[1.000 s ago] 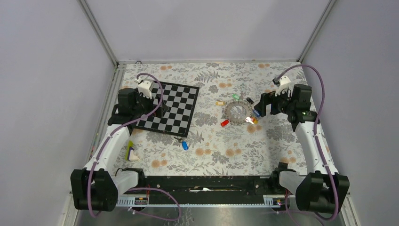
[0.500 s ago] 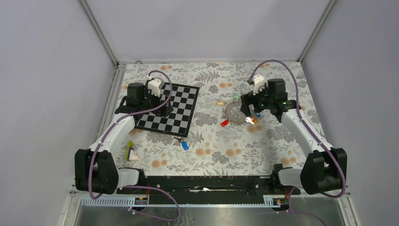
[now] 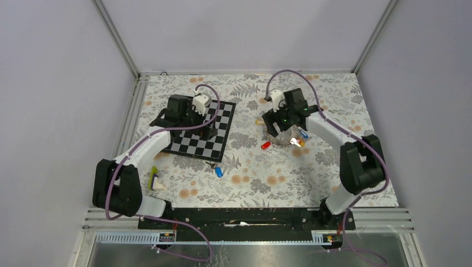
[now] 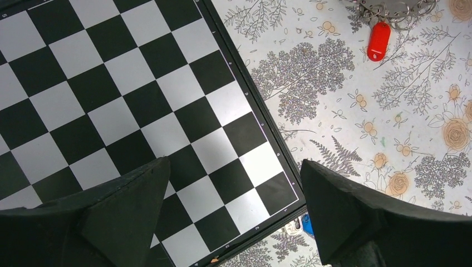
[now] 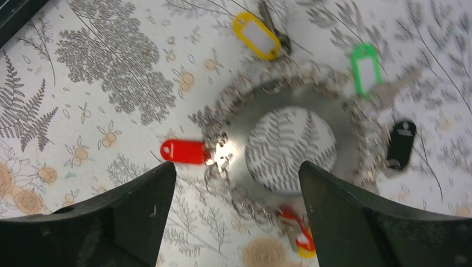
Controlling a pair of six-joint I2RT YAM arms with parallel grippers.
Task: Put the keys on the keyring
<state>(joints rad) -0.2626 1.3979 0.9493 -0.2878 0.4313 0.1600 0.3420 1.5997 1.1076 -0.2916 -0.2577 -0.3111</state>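
Observation:
The grey keyring [image 3: 285, 135] lies on the floral cloth, right of centre, with keys around it. In the right wrist view the keyring [image 5: 239, 133] has a red key [image 5: 183, 151], a yellow key [image 5: 256, 34], a green key [image 5: 364, 69], a black key [image 5: 401, 143] and a red-and-yellow key [image 5: 299, 233] at its edge. My right gripper [image 5: 236, 167] is open and empty, hovering over the ring's left rim [image 3: 275, 129]. My left gripper [image 4: 234, 164] is open and empty above the chessboard's right half. A loose blue key [image 3: 219, 172] lies below the board; it also shows in the left wrist view [image 4: 304, 223].
The black-and-white chessboard [image 3: 222, 119] lies left of centre under my left gripper. A small yellow-green and white object [image 3: 154, 179] lies at the near left. Metal frame rails border the cloth at the left and back. The red key [image 4: 379, 40] shows at the left wrist view's top right.
Both arms have swung inward. My left gripper moved right across the chessboard. My right gripper moved left from beside the keyring to above it. Nothing was picked up.

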